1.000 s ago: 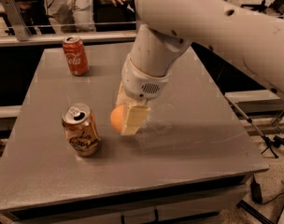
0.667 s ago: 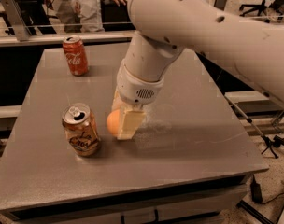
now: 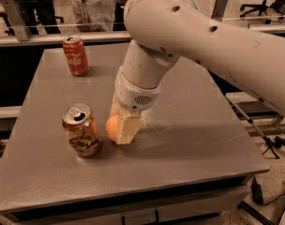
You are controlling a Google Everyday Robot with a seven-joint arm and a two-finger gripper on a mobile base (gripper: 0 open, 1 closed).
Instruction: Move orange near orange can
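The orange (image 3: 112, 127) is a round pale-orange fruit low over the grey table (image 3: 189, 139), just right of the orange can (image 3: 81, 131), an orange-brown can with dark script and a silver top standing upright. My gripper (image 3: 122, 129) comes down from the big white arm and is half open at the orange; one cream finger (image 3: 129, 129) covers the fruit's right side. A narrow gap separates the fruit from the can. I cannot tell whether the fruit rests on the table.
A red Coca-Cola can (image 3: 76, 55) stands upright at the table's far left. A rail (image 3: 48, 39) runs behind the table, with people standing beyond it. The table's front edge (image 3: 133, 191) is close below the can.
The arm has carried the orange left, closer to the orange can. The cans have not moved.
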